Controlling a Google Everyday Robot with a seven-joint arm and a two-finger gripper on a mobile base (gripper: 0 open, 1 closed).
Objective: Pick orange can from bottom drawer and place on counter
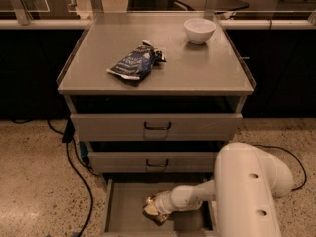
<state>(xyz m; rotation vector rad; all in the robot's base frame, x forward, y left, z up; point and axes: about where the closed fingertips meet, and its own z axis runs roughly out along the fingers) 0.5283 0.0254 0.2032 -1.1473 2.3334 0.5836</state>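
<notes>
The camera view looks down on a grey metal cabinet standing on a speckled terrazzo floor (34, 186) in a dim room, with dark panels behind it and pale rails and glass dividers along the top edge. A black cable (74, 174) trails over the floor to the left of the cabinet, and another loops on the right behind the arm. The counter (197, 70) is a flat grey top with low raised rims on its sides. On it a crumpled dark blue snack bag (134, 63) lies left of the middle, and a white bowl (199, 30) stands upright near the far right corner, well apart from the bag. Below the counter the top drawer (108, 127) and the middle drawer (116, 162) each carry a black handle at the centre of the front. The bottom drawer (123, 204) is pulled out, showing a plain grey floor.

The robot's bulky white arm (247, 191) fills the lower right and reaches leftward into the bottom drawer. The gripper (161, 206) sits low inside that drawer, near the middle of its floor. The orange can (152, 210), gold and orange-brown, is in the bottom drawer right at the tip of the gripper, on its left side and touching it. Whether the gripper is spread or clamped on the can cannot be told, since the wrist and the can cover that spot
</notes>
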